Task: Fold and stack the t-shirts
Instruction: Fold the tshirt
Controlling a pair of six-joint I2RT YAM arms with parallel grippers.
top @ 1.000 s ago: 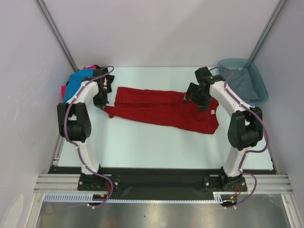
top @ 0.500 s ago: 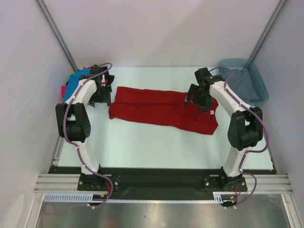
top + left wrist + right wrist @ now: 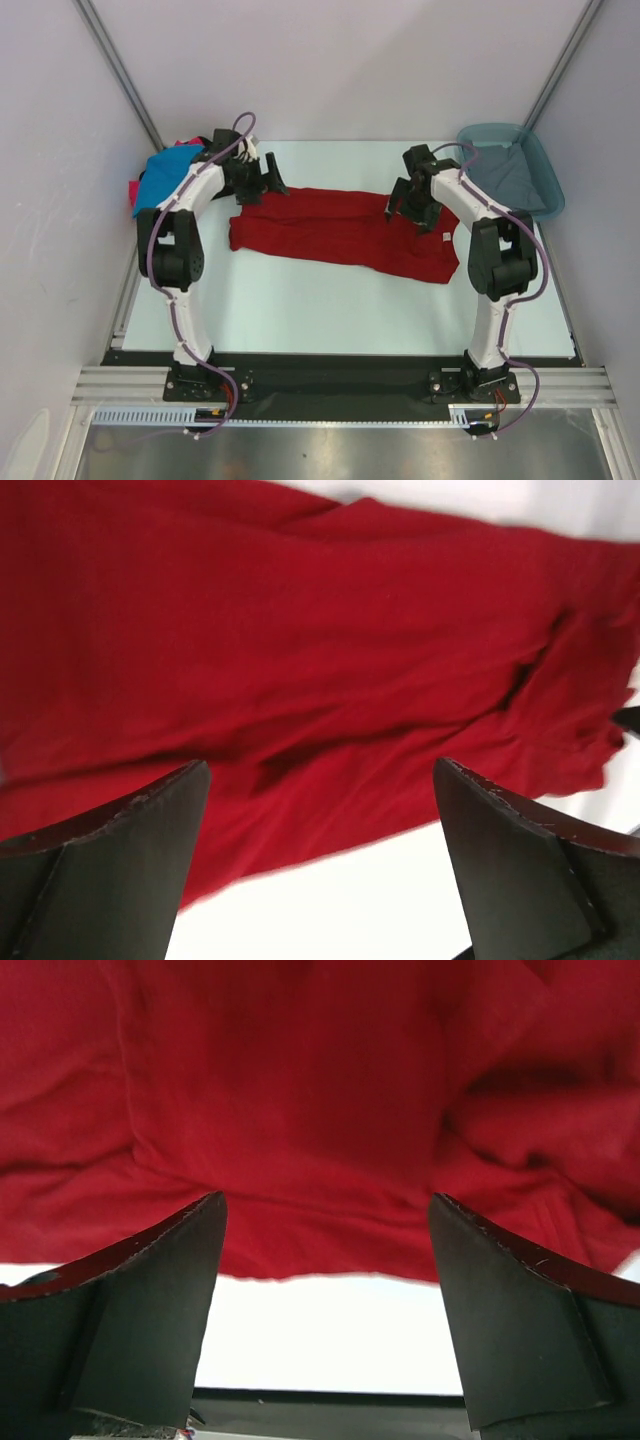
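Observation:
A dark red t-shirt [image 3: 340, 232] lies folded into a long strip across the middle of the table. My left gripper [image 3: 268, 178] hovers open at the strip's far left corner, nothing between its fingers. In the left wrist view the red cloth [image 3: 300, 630] fills the picture beyond the open gripper [image 3: 322, 770]. My right gripper [image 3: 400, 205] stands open over the strip's far right part. The right wrist view has the shirt's edge [image 3: 300, 1090] between the fingers of the empty, open gripper [image 3: 327, 1200]. A bright blue t-shirt [image 3: 165, 175] and a hot pink one [image 3: 134, 190] sit piled at the far left.
A teal plastic tub [image 3: 548, 170] stands at the far right corner with a grey t-shirt [image 3: 510, 180] in it. White walls close in the table on both sides. The arm bases sit on a black rail [image 3: 330, 375] at the near edge.
My left gripper has opened, let go of the red shirt's left end, and swung right toward the far edge. The right gripper has shifted slightly and stayed open.

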